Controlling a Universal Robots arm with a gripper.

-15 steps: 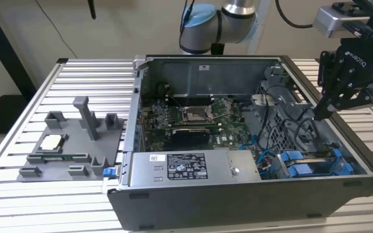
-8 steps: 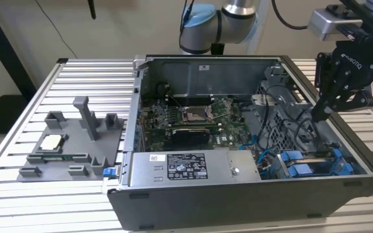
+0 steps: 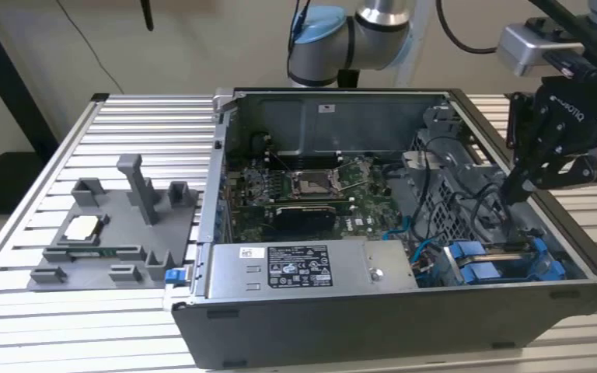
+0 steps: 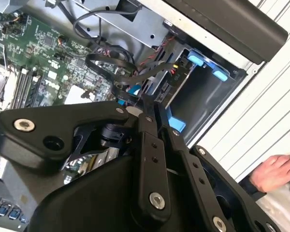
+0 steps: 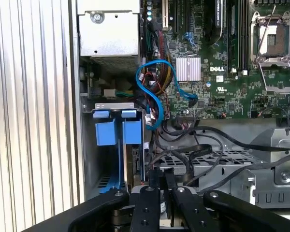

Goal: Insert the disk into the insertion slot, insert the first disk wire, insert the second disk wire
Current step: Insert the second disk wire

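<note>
While your gripper [image 5: 159, 180] pinches shut among black cables [image 5: 203, 150] beside the disk [image 5: 128, 159], snagging could unseat them.

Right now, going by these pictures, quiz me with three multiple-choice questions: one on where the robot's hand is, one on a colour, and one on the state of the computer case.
1. Where is the hand?
A) over the grey stand on the table
B) inside the computer case, at the exterior view's right end
C) beside the table

2. What colour are the drive carriers?
A) red
B) yellow
C) blue

3. The case's side is:
A) open
B) closed
C) taped over

Answers: 1 B, it reaches into the case next to the drive carriers; 2 C, they show bright blue in the exterior view; 3 A, the circuit board lies exposed.
</note>
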